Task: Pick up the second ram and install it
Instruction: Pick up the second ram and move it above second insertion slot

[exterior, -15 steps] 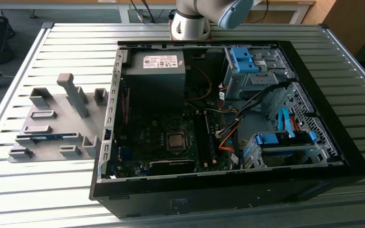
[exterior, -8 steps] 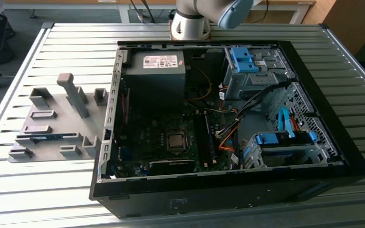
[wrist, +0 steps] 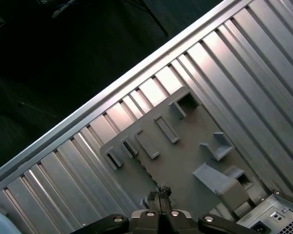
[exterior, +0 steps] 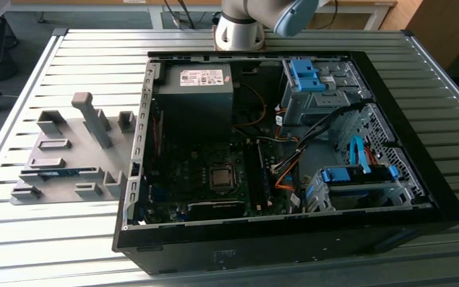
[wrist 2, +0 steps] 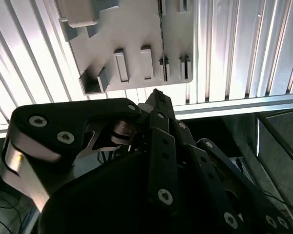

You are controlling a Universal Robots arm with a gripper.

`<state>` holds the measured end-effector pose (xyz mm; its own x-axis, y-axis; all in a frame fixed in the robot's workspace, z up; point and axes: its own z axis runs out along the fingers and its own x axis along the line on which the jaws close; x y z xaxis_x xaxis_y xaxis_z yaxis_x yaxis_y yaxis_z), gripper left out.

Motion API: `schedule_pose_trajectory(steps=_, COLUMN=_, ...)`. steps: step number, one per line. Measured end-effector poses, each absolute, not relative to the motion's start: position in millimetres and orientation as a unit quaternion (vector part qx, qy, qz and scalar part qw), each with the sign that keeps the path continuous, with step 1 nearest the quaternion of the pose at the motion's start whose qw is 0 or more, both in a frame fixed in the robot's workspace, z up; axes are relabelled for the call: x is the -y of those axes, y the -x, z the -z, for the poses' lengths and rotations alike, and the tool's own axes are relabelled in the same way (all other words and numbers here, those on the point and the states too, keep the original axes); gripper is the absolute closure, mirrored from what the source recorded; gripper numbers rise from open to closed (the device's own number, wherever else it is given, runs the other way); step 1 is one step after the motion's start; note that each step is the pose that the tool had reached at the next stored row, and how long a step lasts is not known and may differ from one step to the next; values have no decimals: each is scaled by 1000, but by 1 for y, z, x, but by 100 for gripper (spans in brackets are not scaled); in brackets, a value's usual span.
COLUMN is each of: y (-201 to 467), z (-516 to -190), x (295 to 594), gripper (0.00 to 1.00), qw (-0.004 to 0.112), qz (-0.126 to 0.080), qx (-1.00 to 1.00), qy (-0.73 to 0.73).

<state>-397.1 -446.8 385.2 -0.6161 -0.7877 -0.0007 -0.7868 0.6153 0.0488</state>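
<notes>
- At the exterior view's left, the second ram rests in a slot of the grey holder — I judge it light, stiff and fragile, so pinch its flat faces gently.
- Your gripper hangs over that holder, fingers pressed together and empty.
- Rightward lies the open computer case.

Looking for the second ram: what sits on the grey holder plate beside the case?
The second ram, a thin blue-green stick, sits in a slot of the grey holder plate, among grey blocks and an upright post. Its lower edge is hidden by the slot walls.
</notes>
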Motion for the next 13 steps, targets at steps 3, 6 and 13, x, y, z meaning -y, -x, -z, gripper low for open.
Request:
schedule_pose_trajectory(steps=3, y=397, z=-385, x=447, gripper=89, qw=11, qz=22, qx=895, qy=-445)
schedule_pose_trajectory(steps=6, y=397, z=-385, x=447, gripper=89, qw=11, qz=22, qx=895, qy=-446)
schedule_pose_trajectory(steps=13, y=397, z=-385, x=447, gripper=89, qw=11, qz=22, qx=893, qy=-449)
